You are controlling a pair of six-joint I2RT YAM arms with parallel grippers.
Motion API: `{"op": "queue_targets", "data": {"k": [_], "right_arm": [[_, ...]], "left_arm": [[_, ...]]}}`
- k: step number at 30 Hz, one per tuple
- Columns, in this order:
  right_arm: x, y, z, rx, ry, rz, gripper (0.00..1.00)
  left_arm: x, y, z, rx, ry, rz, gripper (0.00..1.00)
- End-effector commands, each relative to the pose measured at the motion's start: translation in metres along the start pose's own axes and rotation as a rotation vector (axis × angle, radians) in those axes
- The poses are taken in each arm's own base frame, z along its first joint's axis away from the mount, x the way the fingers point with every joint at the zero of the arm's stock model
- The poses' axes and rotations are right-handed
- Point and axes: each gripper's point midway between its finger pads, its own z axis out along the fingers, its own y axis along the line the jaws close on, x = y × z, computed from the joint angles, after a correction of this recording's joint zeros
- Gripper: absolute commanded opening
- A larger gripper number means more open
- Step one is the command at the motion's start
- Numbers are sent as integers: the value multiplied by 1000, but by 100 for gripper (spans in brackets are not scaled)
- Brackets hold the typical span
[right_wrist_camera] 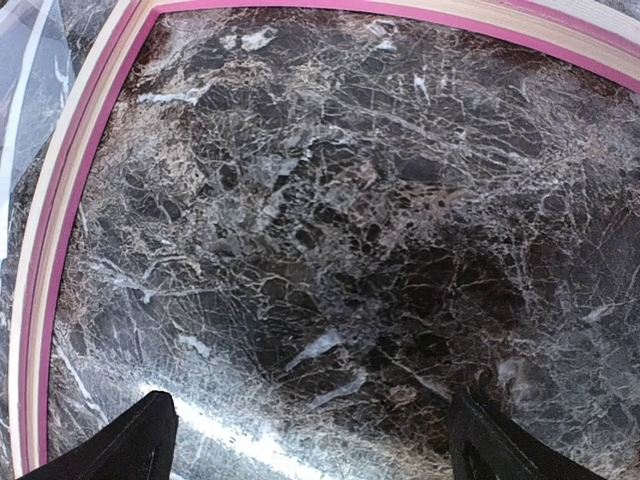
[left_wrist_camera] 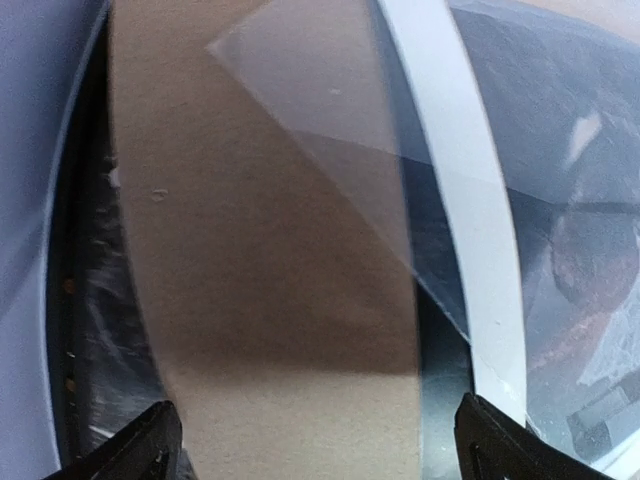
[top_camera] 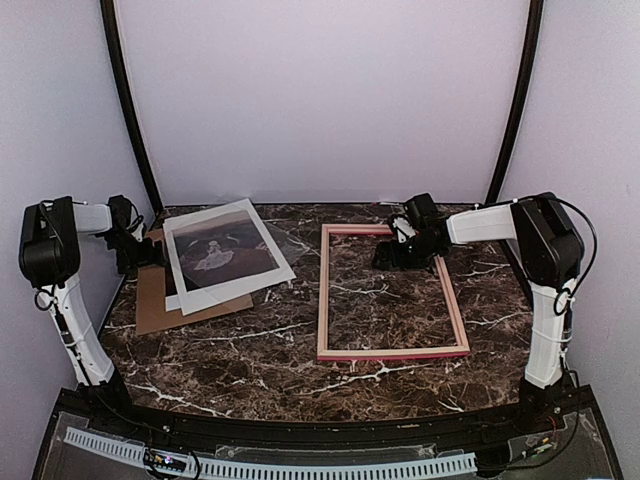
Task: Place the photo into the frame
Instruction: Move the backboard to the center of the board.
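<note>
Dark marbled bench (top_camera: 280, 362) under pale lilac walls, and the photo (top_camera: 222, 255) lies face up at the left on a cardboard sheet (top_camera: 158, 308) and a clear sheet (left_wrist_camera: 310, 100). Its long axis runs roughly eleven to five, and the empty frame (top_camera: 324, 300) is off at its three o'clock, long sides twelve to six. The left fingers (left_wrist_camera: 135, 450) are spread wide, pinching nothing, over the cardboard at the photo's nine o'clock edge, so that arm is plainly nearer. The right fingers (right_wrist_camera: 125, 440), spread and empty too, hang over the frame's opening near its one o'clock corner.
</note>
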Motion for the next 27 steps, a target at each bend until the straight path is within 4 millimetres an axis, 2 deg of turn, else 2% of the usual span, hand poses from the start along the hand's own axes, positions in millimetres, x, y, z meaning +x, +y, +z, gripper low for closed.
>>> {"op": "queue_targets", "data": {"k": [1, 8, 11, 15, 18, 20, 24, 25, 26, 27], "right_arm": [[8, 6, 2, -9, 18, 5, 95], [11, 8, 3, -4, 25, -1, 96], [12, 9, 2, 0, 30, -4, 96], [14, 9, 2, 6, 32, -7, 96], [14, 10, 1, 5, 35, -10, 96], [14, 11, 1, 10, 37, -13, 96], [13, 10, -4, 21, 31, -17, 97], [12, 10, -5, 25, 29, -19, 97], [13, 10, -6, 28, 31, -19, 96], [13, 10, -6, 28, 29, -18, 97]], "left_arm": [[24, -46, -16, 76, 55, 48, 98], [34, -55, -14, 44, 82, 98, 98], [31, -61, -21, 32, 65, 130, 97], [12, -90, -38, 84, -26, 193, 98], [-7, -121, -47, 129, -102, 250, 98], [-16, -137, -45, 133, -121, 279, 99], [-21, -161, -16, 99, -76, 338, 99], [-25, -170, -16, 96, -83, 356, 99], [-23, -170, -5, 77, -64, 365, 99], [-24, -178, -5, 77, -67, 381, 99]]}}
